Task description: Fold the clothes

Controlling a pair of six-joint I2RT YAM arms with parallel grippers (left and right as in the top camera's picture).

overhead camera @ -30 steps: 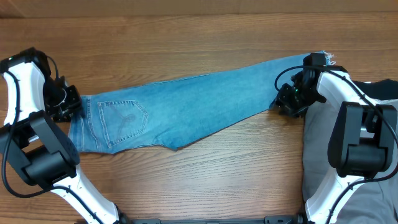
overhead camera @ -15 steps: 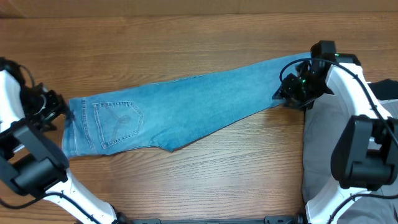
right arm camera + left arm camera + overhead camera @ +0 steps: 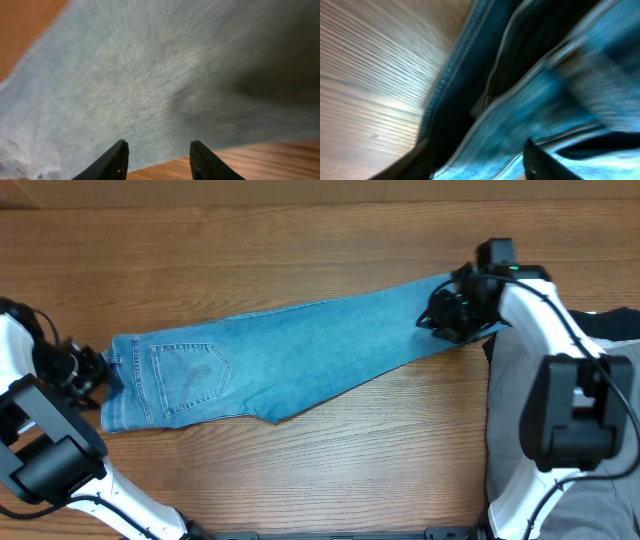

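Obstacles: I am seeing the jeans [image 3: 290, 350] stretching diagonally across the middle of the surface [image 3: 300, 240], barring any low straight pass from front to back. Free room: the far strip behind the jeans is lying bare. So is the near stretch in front of them, between the two arm bases. The left end effector [image 3: 103, 371] is occupying the waistband end and the right end effector [image 3: 432, 318] is hanging over the ankle end. Grey trousers [image 3: 510, 410] and a black garment [image 3: 620, 325] are crowding the right edge beneath the right arm.
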